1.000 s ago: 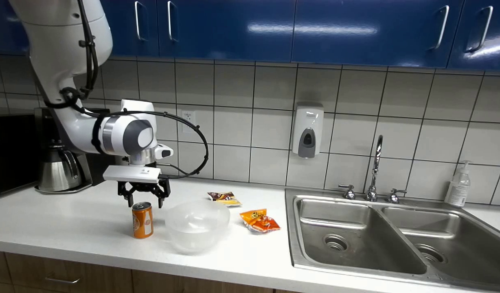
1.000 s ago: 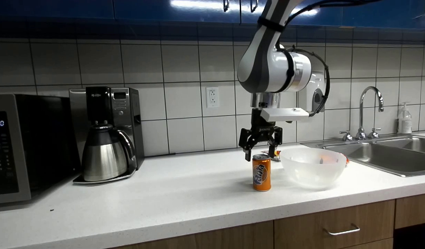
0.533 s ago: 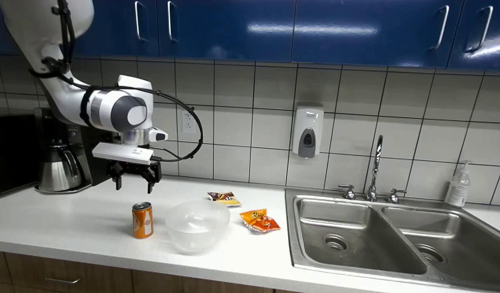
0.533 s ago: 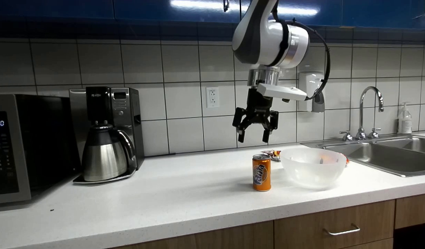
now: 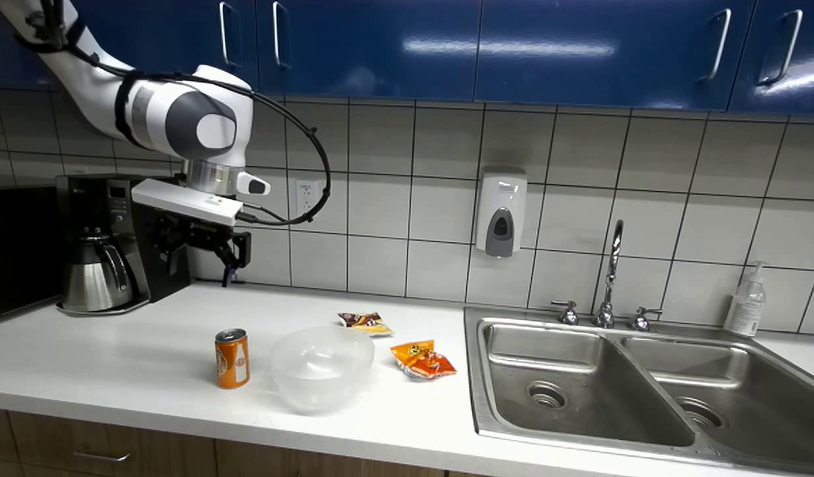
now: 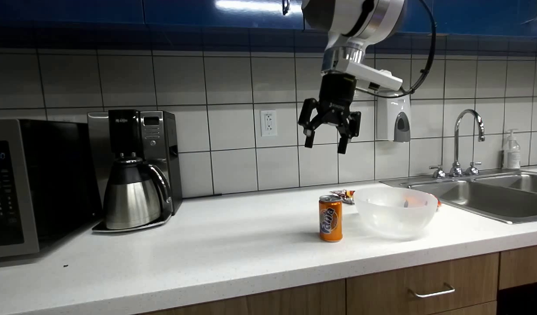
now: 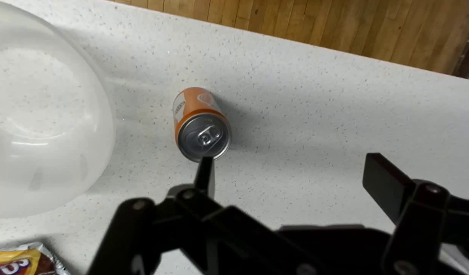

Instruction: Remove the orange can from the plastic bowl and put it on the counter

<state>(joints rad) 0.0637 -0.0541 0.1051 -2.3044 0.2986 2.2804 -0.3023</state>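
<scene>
Wrist view: the orange can (image 7: 201, 123) stands top-up, long axis vertical, the gripper (image 7: 290, 162) spread wide.

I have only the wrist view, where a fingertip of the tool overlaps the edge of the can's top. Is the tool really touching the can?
Observer: No. In both exterior views, open space shows between the tool and the can.
Operator: In my picture the bowl is cut off by the left edge. What lies on its side away from the can?
Observer: In an exterior view, an orange packet lies there, between the bowl and the sink.
Operator: I cannot read a brand name on the can. Does it bear one?
Observer: Yes. In an exterior view, its side reads Fanta.
</scene>
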